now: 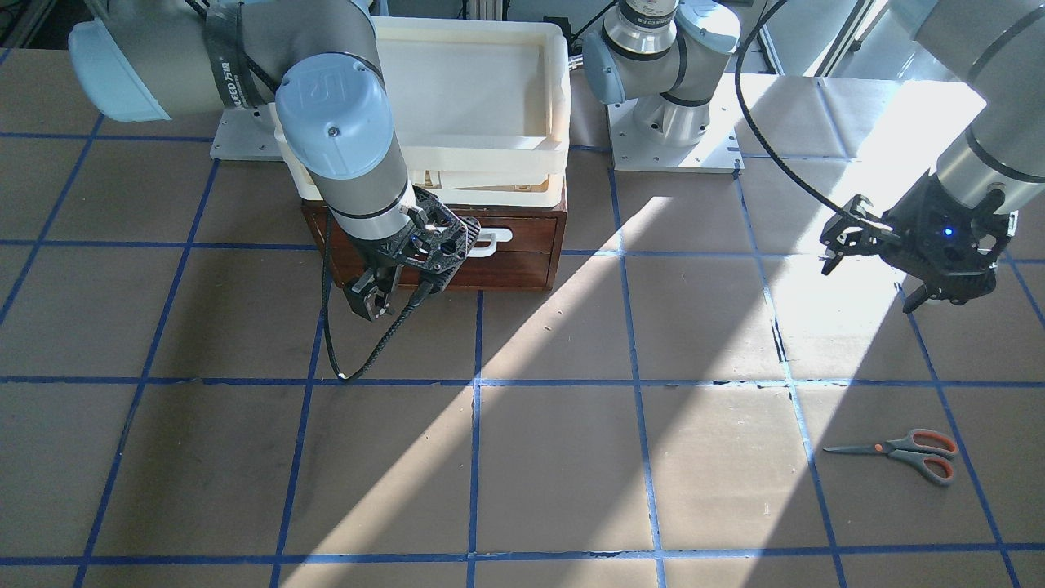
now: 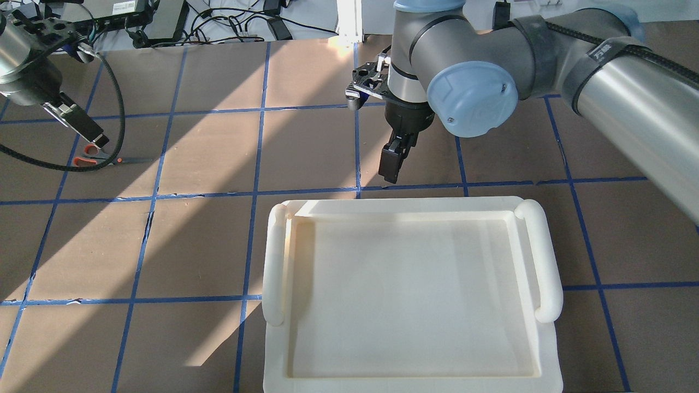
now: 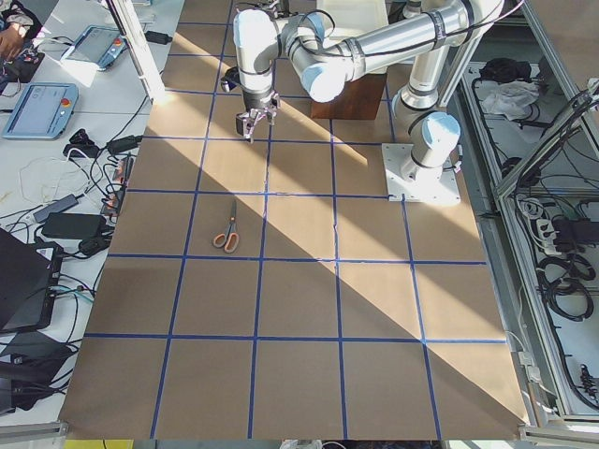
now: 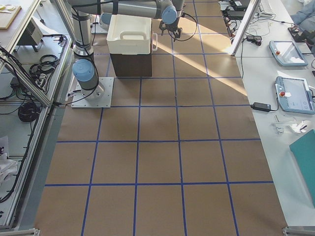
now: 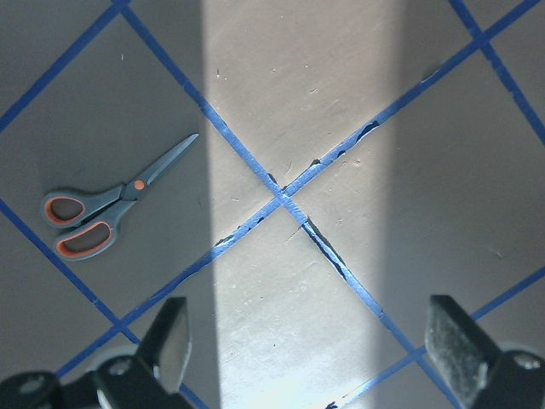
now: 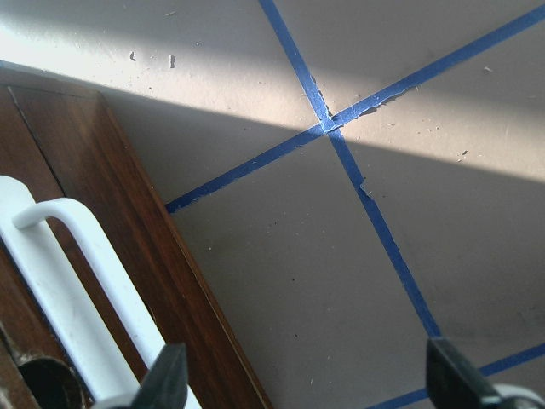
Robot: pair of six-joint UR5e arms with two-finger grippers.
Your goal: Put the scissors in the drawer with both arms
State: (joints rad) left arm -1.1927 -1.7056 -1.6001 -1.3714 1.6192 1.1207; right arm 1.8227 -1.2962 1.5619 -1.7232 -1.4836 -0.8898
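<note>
The scissors lie flat on the brown table, blades shut; they also show in the left wrist view and the overhead view. My left gripper hangs open and empty above the table, a little short of them on the robot's side. The drawer has a dark reddish wooden front and a white bar handle, and looks shut. My right gripper is open and empty just in front of the drawer front, beside the handle and not touching it.
A cream plastic tray sits on top of the drawer cabinet. Blue tape lines grid the table. A black cable loops down from the right wrist. The two arm bases stand behind the cabinet.
</note>
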